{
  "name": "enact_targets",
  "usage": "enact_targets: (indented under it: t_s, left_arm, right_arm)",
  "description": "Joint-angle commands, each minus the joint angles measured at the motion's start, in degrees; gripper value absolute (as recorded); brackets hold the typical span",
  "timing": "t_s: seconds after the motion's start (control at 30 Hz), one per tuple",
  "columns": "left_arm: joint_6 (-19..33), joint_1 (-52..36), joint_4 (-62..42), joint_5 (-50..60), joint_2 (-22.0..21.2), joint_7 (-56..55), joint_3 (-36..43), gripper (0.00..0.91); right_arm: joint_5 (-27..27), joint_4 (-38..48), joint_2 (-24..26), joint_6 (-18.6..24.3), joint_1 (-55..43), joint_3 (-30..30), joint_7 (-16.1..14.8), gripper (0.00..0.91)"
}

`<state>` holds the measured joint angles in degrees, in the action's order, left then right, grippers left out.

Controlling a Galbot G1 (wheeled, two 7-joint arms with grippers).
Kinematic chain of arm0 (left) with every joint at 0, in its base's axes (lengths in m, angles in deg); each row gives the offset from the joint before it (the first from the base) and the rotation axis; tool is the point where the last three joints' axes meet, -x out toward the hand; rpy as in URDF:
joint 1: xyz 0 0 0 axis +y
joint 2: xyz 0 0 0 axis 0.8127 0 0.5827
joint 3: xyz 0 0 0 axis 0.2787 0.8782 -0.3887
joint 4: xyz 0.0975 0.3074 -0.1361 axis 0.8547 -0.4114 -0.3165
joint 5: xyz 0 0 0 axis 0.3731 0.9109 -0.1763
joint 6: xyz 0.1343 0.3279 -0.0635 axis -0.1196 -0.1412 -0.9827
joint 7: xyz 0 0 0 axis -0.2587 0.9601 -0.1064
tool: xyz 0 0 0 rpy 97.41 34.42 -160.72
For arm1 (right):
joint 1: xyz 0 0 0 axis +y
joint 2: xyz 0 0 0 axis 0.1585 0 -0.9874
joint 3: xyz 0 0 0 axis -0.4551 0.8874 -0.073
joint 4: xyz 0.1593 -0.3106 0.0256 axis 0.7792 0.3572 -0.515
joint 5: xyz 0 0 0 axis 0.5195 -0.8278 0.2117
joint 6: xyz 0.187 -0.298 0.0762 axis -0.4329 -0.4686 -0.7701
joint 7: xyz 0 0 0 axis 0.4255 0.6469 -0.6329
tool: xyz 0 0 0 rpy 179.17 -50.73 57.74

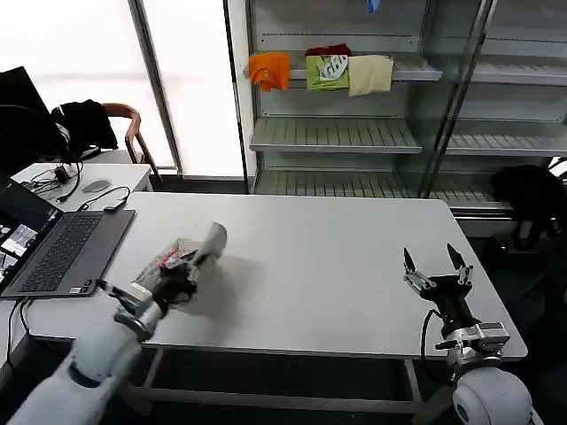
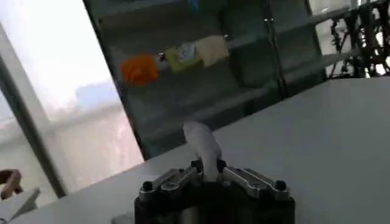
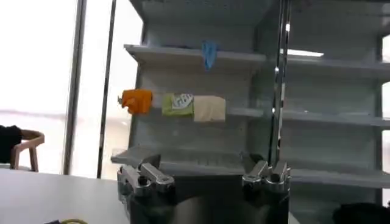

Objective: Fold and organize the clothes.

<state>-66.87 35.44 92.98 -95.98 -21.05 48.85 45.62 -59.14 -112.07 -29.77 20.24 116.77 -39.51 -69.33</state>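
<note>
The left gripper [image 1: 182, 263], near the desk's [image 1: 319, 274] left front edge, pinches a small light grey cloth [image 1: 212, 240], maybe the T-shirt bunched up, so next it needs laying flat, while the right gripper [image 1: 436, 263] waits spread by the right front corner.

A white table [image 1: 319, 266] stands before grey metal shelving [image 1: 354, 133] at the far wall. Bright windows [image 1: 177, 71] glow far left, beside a wooden chair [image 1: 133, 124] and a small desk [image 1: 80, 177].
</note>
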Motion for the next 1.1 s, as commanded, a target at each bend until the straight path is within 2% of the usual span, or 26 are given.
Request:
enact_targets:
  t_s: [0.03,0.07,0.17,0.2,0.23,0.27,0.47,0.57,0.67,0.77,0.8,0.83,1.0,1.1]
  left_arm:
    - [1.09,-4.97,-2.01,6.85,-6.01,-2.85,13.66,0.363]
    - [0.80,-5.29,-2.57,6.87,-6.19,-3.98,14.17,0.423]
    - [-1.74,-6.53,-3.46,6.67,-8.03,-8.39,15.74,0.443]
    - [-1.92,-7.22,-3.84,6.80,-8.82,-9.57,16.03,0.574]
    - [-2.03,-7.69,-4.02,6.85,-9.68,-11.20,16.75,0.846]
    - [-2.59,-8.42,-4.00,6.68,-10.36,-13.45,17.45,0.907]
    - [-5.04,-11.79,-1.34,5.66,-12.05,-20.95,19.28,0.907]
    - [-7.04,-13.59,2.74,2.91,-13.12,-25.06,17.16,0.907]
    - [-10.53,-13.69,8.49,-0.31,-12.96,-26.51,12.67,0.907]
    - [-14.80,-10.27,13.91,0.26,-9.91,-26.64,8.19,0.907]
    - [-17.55,-7.17,16.88,0.45,-8.62,-27.45,6.35,0.907]
    - [-18.02,-4.74,19.22,0.26,-7.66,-28.40,5.18,0.907]
    - [-17.21,8.31,25.65,2.32,-7.20,-25.28,-4.19,0.907]
    - [-16.53,10.55,24.32,2.67,-8.62,-23.15,-8.28,0.907]
  right_arm:
    - [-0.19,-0.05,-0.43,-0.05,-0.30,0.46,-0.06,0.907]
    - [-0.24,-0.01,-0.48,-0.04,-0.28,0.50,-0.07,0.907]
    - [-0.36,0.11,-0.55,-0.02,-0.28,0.66,-0.11,0.907]
    - [-0.47,0.14,-0.63,-0.01,-0.35,0.77,-0.13,0.907]
    - [-0.61,0.16,-0.72,-0.02,-0.42,0.90,-0.11,0.907]
    - [-0.80,0.12,-0.80,-0.07,-0.50,1.05,-0.12,0.907]
    - [-1.41,0.27,-1.53,-0.95,-1.89,2.71,-0.18,0.907]
    - [-2.12,0.85,-2.12,-1.71,-3.47,4.77,-0.39,0.907]
    - [-1.95,2.13,-3.35,-4.23,-6.74,9.07,-0.30,0.907]
    - [-2.01,3.47,-5.57,-6.52,-10.23,14.22,0.49,0.907]
    - [-2.18,3.88,-6.14,-7.42,-11.38,16.53,0.47,0.907]
    - [-2.40,4.23,-6.67,-7.76,-12.10,18.19,0.38,0.907]
    - [-1.29,8.14,-11.29,-12.37,-17.85,26.46,0.29,0.907]
    - [1.44,11.10,-13.28,-15.80,-20.07,33.33,0.33,0.907]
